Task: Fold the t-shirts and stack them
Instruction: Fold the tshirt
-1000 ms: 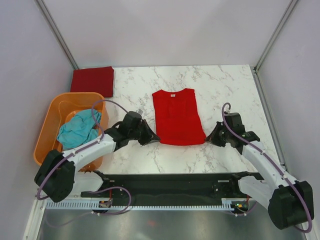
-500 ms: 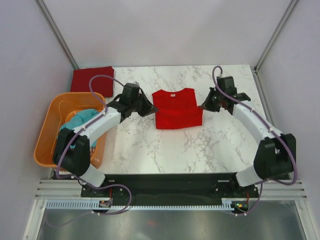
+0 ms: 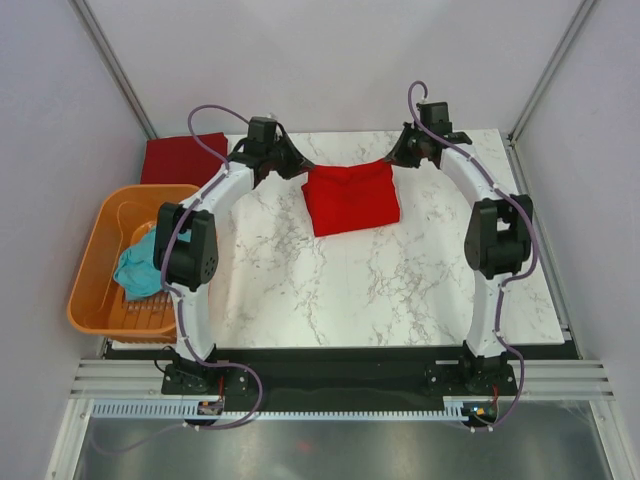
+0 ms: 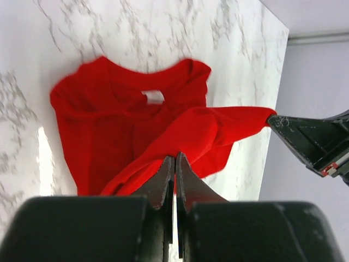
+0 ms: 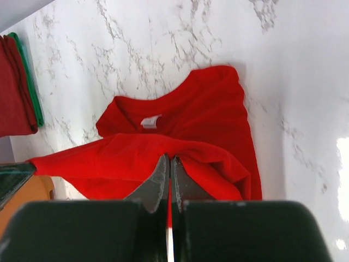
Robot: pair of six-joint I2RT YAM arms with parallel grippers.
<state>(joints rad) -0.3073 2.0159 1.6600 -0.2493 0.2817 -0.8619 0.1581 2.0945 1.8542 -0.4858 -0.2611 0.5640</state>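
Observation:
The bright red t-shirt [image 3: 350, 197] lies at the back middle of the marble table, its bottom hem lifted and carried over toward the collar. My left gripper [image 3: 300, 170] is shut on the hem's left corner [image 4: 180, 147]. My right gripper [image 3: 392, 158] is shut on the right corner [image 5: 163, 150]. The white neck label [image 4: 154, 96] shows under the raised hem, also in the right wrist view [image 5: 151, 120]. The darker maroon t-shirt [image 3: 180, 158] lies folded at the back left. The teal t-shirt [image 3: 140, 268] sits crumpled in the basket.
The orange plastic basket [image 3: 100, 250] stands at the table's left edge. Both arms stretch far back over the table. Grey walls and metal posts close in the back and sides. The maroon shirt and a green edge show in the right wrist view [image 5: 16, 87].
Both grippers have carried the red shirt's bottom hem from the near side up and back toward the collar, folding the shirt in half.

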